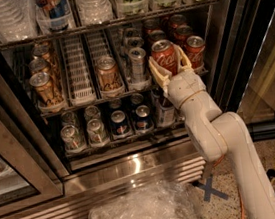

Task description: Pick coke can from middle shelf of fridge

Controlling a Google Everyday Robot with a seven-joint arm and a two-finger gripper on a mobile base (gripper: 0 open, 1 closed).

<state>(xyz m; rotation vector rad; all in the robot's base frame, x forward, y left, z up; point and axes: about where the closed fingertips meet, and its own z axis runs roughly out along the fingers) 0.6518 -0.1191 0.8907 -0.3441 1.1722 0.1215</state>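
The pale arm (pixel 215 131) is raised from the lower right, its wrist bent toward the open fridge (pixel 135 168). The gripper (pixel 167 62) is held at the front edge of the middle shelf (pixel 82 94), near its right end. Its fingers (pixel 157 73) are closed against both sides of the upright coke can (pixel 163 55), which is gripped at that front edge. More red cans (pixel 195 49) are lined up behind and to the right. A silver can (pixel 137 63) is seen just left, and gold-tan cans (pixel 107 74) fill lanes further left. Dark cans (pixel 119 123) are racked on the shelf below.
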